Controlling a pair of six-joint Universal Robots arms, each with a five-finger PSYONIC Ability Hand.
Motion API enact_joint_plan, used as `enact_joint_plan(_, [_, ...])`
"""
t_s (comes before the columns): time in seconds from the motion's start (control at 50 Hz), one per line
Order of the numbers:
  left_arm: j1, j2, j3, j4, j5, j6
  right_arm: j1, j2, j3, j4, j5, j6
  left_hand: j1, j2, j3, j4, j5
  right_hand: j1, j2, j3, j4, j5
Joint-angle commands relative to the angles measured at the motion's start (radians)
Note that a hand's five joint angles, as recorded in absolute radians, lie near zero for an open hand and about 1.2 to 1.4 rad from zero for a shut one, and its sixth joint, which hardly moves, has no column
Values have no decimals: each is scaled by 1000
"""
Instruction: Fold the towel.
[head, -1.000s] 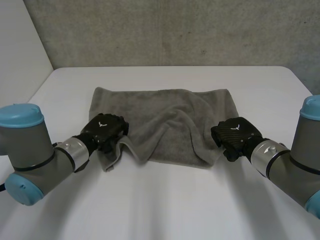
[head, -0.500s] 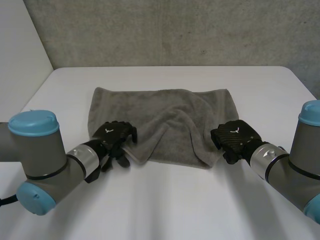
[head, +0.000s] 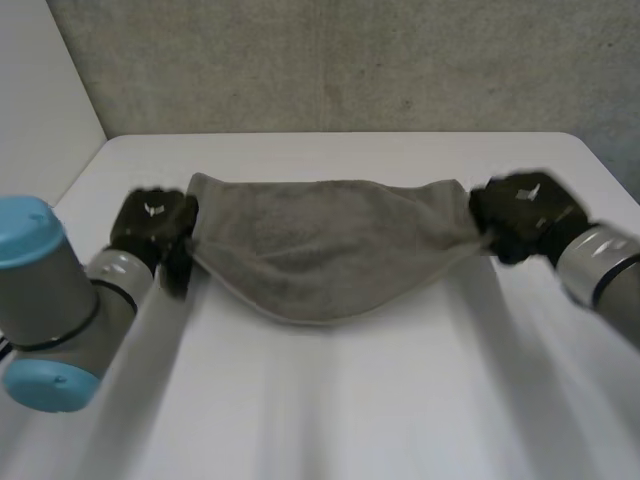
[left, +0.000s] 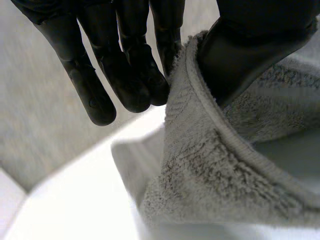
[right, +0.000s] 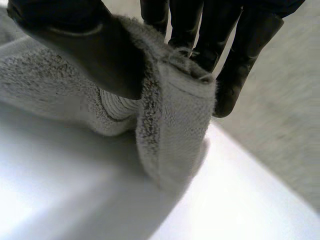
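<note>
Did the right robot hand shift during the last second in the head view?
Yes. The right robot hand, pinching the towel, has moved outward and toward the far edge of the table, carrying the towel's right corner along.

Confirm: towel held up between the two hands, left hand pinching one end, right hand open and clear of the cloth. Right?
Wrong on the right hand: it is not open or clear of the cloth. The right wrist view shows its thumb and fingers pinching the towel end. The rest stands: towel held up between the two hands, left hand pinching the other end.
</note>
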Motion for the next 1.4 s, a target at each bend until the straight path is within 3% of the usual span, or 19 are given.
enact_joint_plan(0.02, [7,263,22,-58,157,-10,-89,-166,-189,205,-78,66,142,61,65,43,118,47,90,70,62,47])
enact_joint_plan(0.16, [66,360,103,-118,190,-20,-189,-148,-395,372,-184,64,142,61,65,43,118,47,90,70,62,47])
enact_joint_plan(0.26, [116,257,181,-164,193,-18,-198,30,-491,416,-182,23,142,61,65,43,118,47,90,70,62,47])
enact_joint_plan(0.3, [122,99,265,-197,191,-15,-149,151,-574,444,-132,-58,142,61,65,43,118,47,90,70,62,47])
enact_joint_plan(0.32, [122,98,266,-197,191,-15,-149,152,-574,444,-132,-59,142,61,65,43,118,47,90,70,62,47])
enact_joint_plan(0.36, [119,21,326,-223,191,-12,-65,284,-663,459,-25,-158,142,61,65,43,118,47,90,70,62,47])
enact_joint_plan(0.42, [112,-118,465,-277,191,-12,-20,351,-722,454,32,-198,142,61,65,43,118,47,90,70,62,47])
enact_joint_plan(0.46, [104,-227,627,-299,185,-21,47,465,-874,426,164,-241,142,61,65,43,118,47,90,70,62,47])
enact_joint_plan(0.48, [104,-227,628,-299,185,-21,47,466,-875,425,164,-241,142,61,65,43,118,47,90,70,62,47])
enact_joint_plan(0.52, [103,-253,711,-302,178,-29,70,532,-1058,354,268,-232,142,61,65,43,118,47,90,70,62,47])
enact_joint_plan(0.64, [87,-198,936,-251,152,-121,81,465,-1183,189,301,-164,142,61,65,43,118,47,90,70,62,47])
enact_joint_plan(0.74, [99,-123,921,-138,144,-221,66,371,-1079,134,241,-77,142,61,65,43,118,47,90,70,62,47])
enact_joint_plan(0.78, [107,-103,861,-104,152,-251,66,339,-961,138,174,-69,142,61,65,43,118,47,90,70,62,47])
enact_joint_plan(0.9, [133,-86,677,-104,181,-244,55,270,-711,134,71,-86,142,61,65,43,118,47,90,70,62,47])
enact_joint_plan(1.0, [159,-52,349,-58,321,-175,-43,241,-422,79,-42,-135,142,61,65,43,118,47,90,70,62,47])
enact_joint_plan(1.24, [236,-40,-93,34,429,110,-166,236,-125,33,-211,-214,142,61,65,43,118,47,90,70,62,47])
enact_joint_plan(1.28, [248,-3,-124,30,432,121,-177,214,-109,45,-228,-201,142,61,65,43,118,47,90,70,62,47])
enact_joint_plan(1.32, [279,134,-176,16,452,103,-219,83,-99,120,-251,-186,142,61,65,43,118,47,90,70,62,47])
enact_joint_plan(1.4, [304,261,-213,7,469,55,-283,-37,-103,203,-284,-152,142,61,65,43,118,47,90,70,62,47])
